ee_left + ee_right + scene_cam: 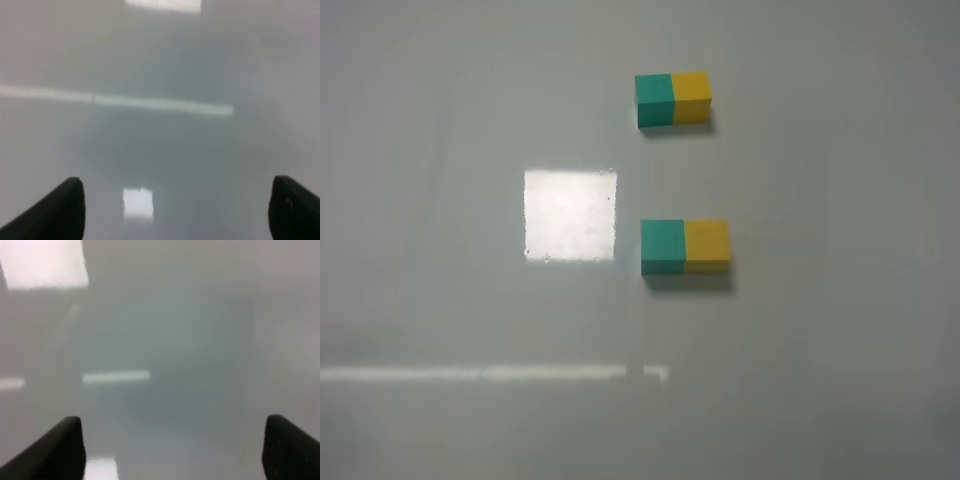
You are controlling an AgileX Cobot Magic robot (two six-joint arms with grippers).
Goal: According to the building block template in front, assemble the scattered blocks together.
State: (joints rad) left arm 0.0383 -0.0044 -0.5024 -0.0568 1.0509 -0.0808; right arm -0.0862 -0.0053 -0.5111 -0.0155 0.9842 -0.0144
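Template: 1 teal+yellow bar (673, 99), toward far table edge, right of centre.
Loose cubes: 2, teal cube (663, 247) touching yellow cube (707, 245), mid-table.
Room: bare table (440, 250) all round.
Claws: left gripper (175, 212) & right gripper (172, 450) both wide, holding nothing.

Two block bars (685, 247) — open table (440, 250) around
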